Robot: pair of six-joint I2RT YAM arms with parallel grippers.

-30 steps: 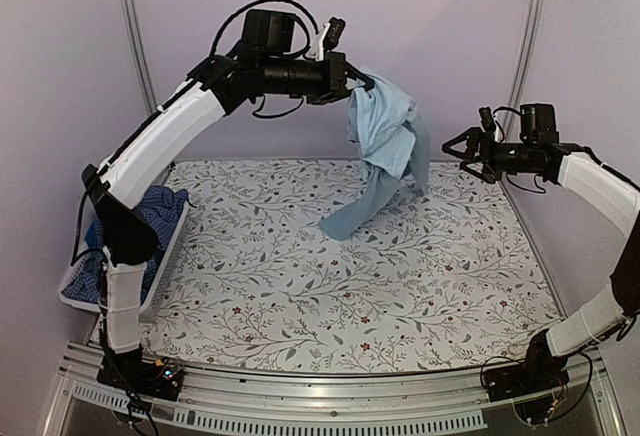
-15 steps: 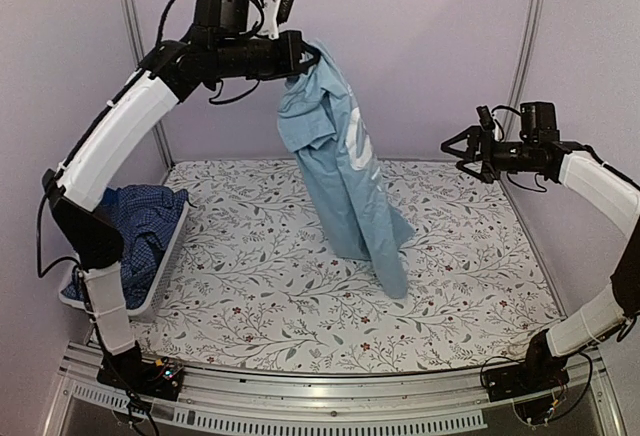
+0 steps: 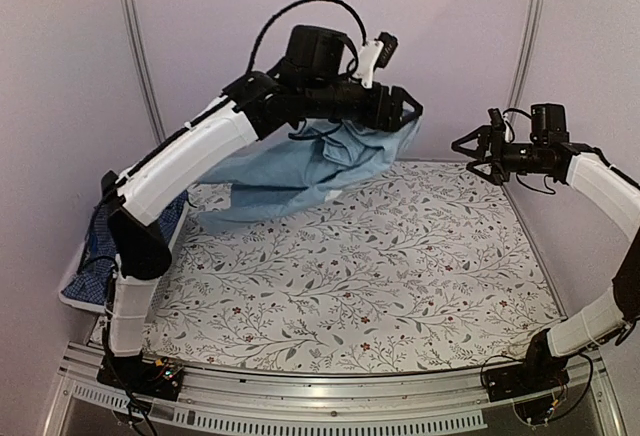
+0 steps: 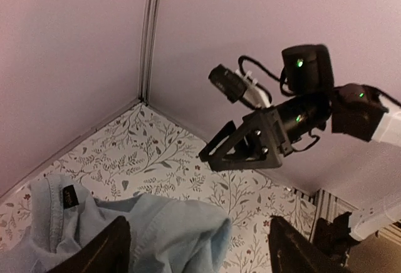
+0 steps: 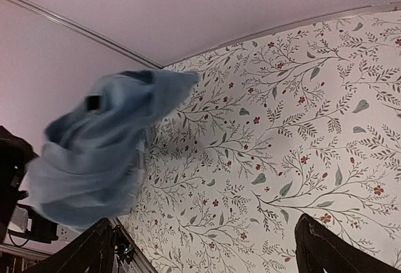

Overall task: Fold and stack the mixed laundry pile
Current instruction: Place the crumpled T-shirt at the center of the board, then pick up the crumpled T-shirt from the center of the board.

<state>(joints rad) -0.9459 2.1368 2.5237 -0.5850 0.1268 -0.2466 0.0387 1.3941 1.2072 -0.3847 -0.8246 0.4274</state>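
The light-blue shirt (image 3: 300, 171) billows in mid-air over the back left of the table, trailing left from under my left gripper (image 3: 410, 111). In the left wrist view that gripper (image 4: 203, 248) is open, its fingers wide apart, with a fold of the shirt (image 4: 156, 235) loose between and below them. My right gripper (image 3: 470, 146) hovers open and empty at the back right, facing the shirt (image 5: 100, 154). The dark blue check shirt (image 3: 98, 241) lies in the white basket (image 3: 70, 296) at the left, mostly hidden by my left arm.
The floral tablecloth (image 3: 400, 266) covers the table. Lilac walls with metal posts (image 3: 135, 46) close in the back and sides. The two grippers are near each other at the back right; the right one (image 4: 225, 148) shows in the left wrist view.
My left arm swung right and lower, and its jaws went from shut to open. The light-blue shirt, which hung straight down, now streams out to the left. The right arm barely moved.
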